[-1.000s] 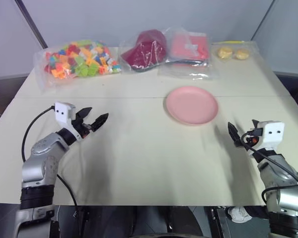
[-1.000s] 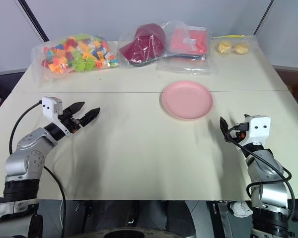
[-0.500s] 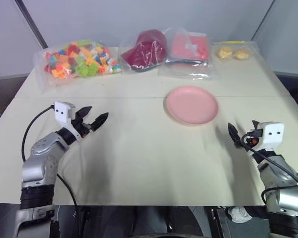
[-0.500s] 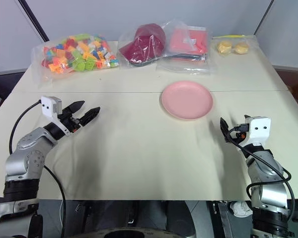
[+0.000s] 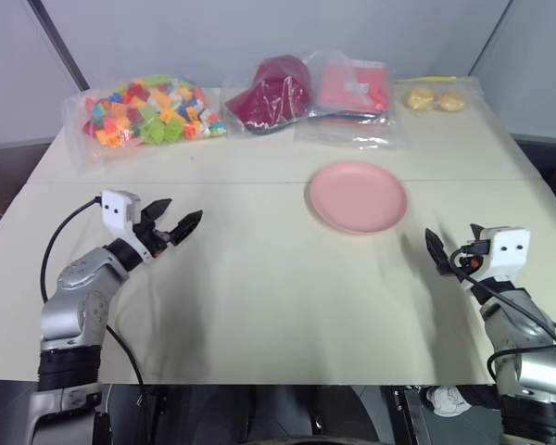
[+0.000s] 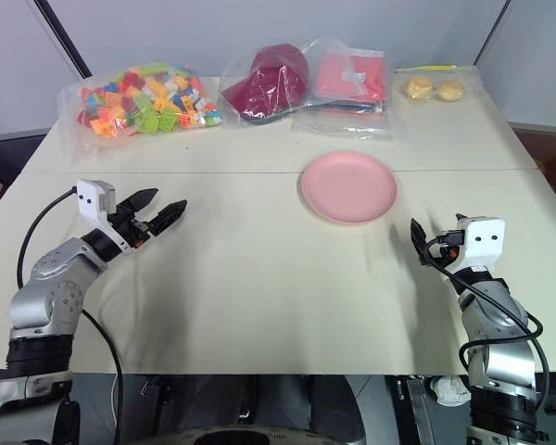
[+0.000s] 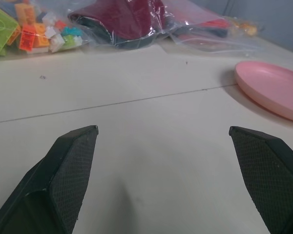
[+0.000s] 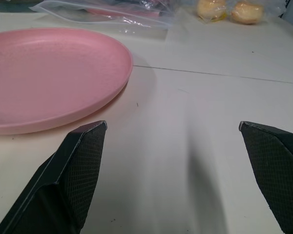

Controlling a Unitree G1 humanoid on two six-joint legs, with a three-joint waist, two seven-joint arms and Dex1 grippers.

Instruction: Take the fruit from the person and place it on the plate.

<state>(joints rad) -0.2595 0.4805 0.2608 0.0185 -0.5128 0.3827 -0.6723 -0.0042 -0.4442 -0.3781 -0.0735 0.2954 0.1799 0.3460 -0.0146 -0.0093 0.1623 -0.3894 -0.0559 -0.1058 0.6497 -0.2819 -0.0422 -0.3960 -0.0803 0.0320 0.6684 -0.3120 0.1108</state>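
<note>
Nothing has changed over the last second: both the left claw (image 5: pixel 175 227) and right claw (image 8: pixel 178 170) hover apart and empty over the table (image 5: pixel 259 297), the pink plate (image 5: pixel 357 196) bare at one o'clock, awaiting a handover.

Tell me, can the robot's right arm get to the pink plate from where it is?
Probably yes. The right end effector is open beside the pink plate, with bare table between them.

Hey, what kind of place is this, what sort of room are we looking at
Probably a lab or test room set up for robot trials, not a home: a plain cream table against bare grey walls, bagged props along its far edge such as coloured toy bricks, and one pink plate.
</note>
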